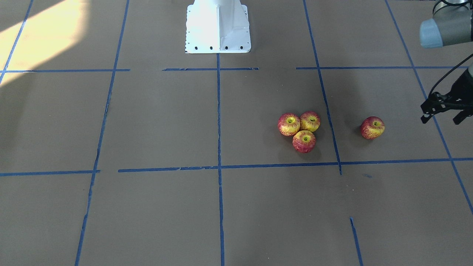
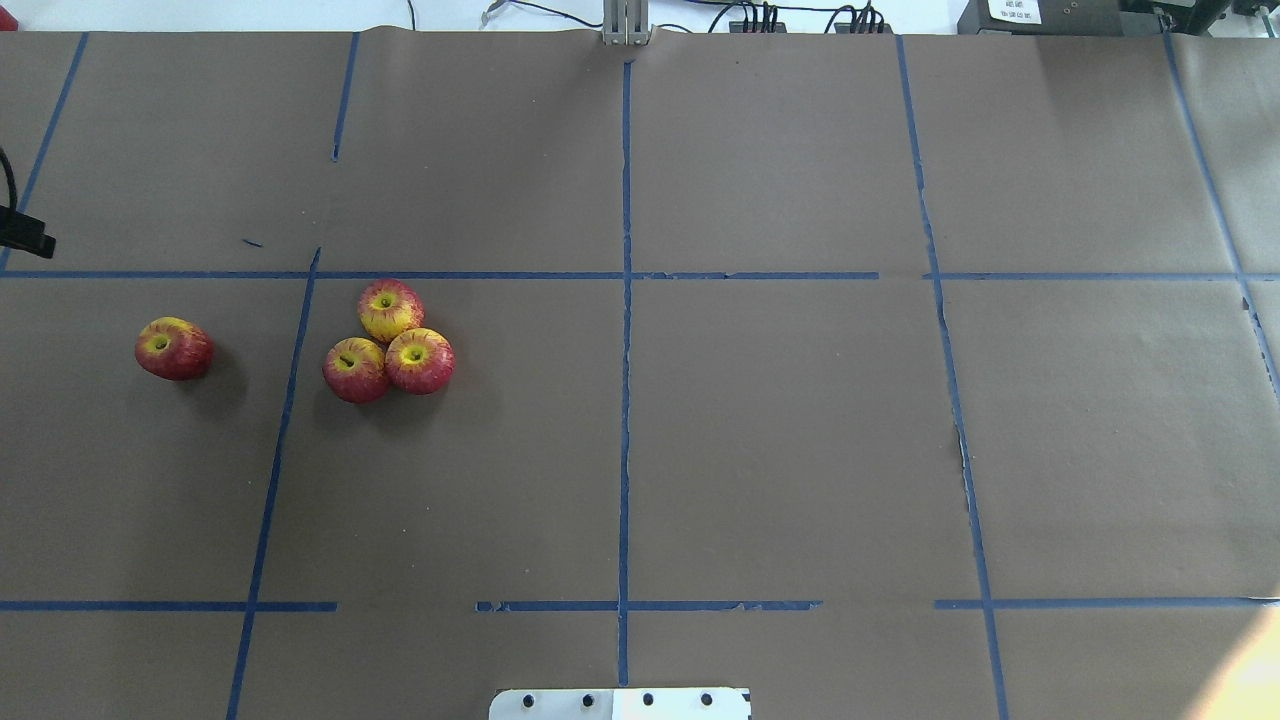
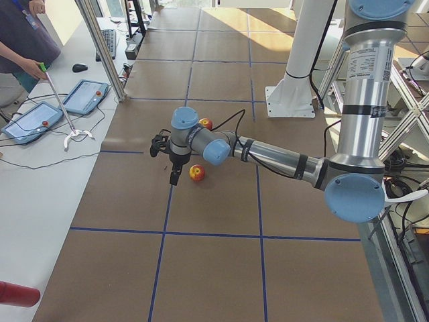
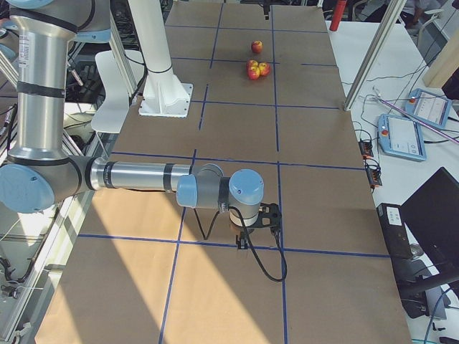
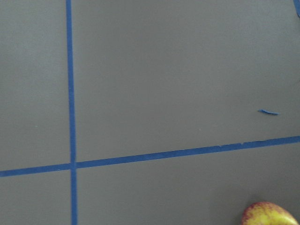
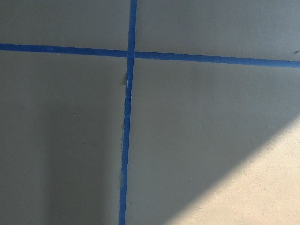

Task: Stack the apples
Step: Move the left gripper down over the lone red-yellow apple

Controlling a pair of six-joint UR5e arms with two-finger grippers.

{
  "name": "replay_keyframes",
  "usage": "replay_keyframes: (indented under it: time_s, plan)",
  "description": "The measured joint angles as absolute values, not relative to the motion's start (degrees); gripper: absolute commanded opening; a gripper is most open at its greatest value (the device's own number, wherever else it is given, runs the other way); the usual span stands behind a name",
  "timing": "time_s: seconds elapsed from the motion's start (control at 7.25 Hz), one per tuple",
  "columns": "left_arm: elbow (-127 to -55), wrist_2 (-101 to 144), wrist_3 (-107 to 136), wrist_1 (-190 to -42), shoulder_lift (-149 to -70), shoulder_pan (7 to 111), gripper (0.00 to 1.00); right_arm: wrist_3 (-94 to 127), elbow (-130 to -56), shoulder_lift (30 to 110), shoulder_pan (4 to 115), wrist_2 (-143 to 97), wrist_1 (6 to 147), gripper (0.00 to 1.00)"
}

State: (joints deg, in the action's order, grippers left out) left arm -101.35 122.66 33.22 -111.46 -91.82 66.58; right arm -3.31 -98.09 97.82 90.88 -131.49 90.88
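**Four apples, none stacked yet**

Four apples (image 1: 304,141) on hand, all on the table (image 2: 760,450), robot's left half. Three sit as a tight triangle, touching each other, stem dimples up, just beside a blue tape line (image 2: 279,450). No. 4, the lone apple (image 1: 372,127), lies well apart across that line, toward the table's left end, and looks a bit tilted.

Status, as we judge it: base of three looks ready, top layer not placed. Left to do: grasp the lone apple, carry it over, seat it in the hollow betw. the three. That is the last step but a fiddly one, since glossy round skins may roll.

Left gripper (image 1: 441,117): near the lone apple, on its outer side, not touching. Jaws spread, nothing held.

Right gripper (image 4: 258,226): far off at the table's other end. It shows clearly only from the side cam, jaws spread.

View notes:
- Front cam: the only one showing the gap betw. the left jaws.
- Overhead: clearest on the triangle's contacts; left gripper is just a black tip at the edge.
- Left wrist cam: tape cross plus a sliver of one apple at bottom right, prob. the lone one; no fingers in frame.
- Right wrist cam: tape, paper, sunlit patch; no apples.
- Right-side cam: clearest view of the right arm.
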Motion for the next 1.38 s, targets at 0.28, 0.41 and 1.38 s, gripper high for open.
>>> replay_keyframes:
  time_s: [0.28, 0.41, 1.38]
  plan:
    - [-100.00, 121.97, 42.06, -118.21, -91.77, 60.19, 1.00, -3.33, -98.09, 97.82, 90.88, -131.48, 90.88, 1.00]
    - [-99.03, 120.66, 45.53, -120.82, -91.78, 57.36, 1.00, -3.34, -98.09, 97.82, 90.88, -131.48, 90.88, 1.00]
    - [-93.73, 118.54, 49.97, -126.66, -92.15, 51.61, 1.00, -3.34, -98.09, 97.82, 90.88, -131.48, 90.88, 1.00]
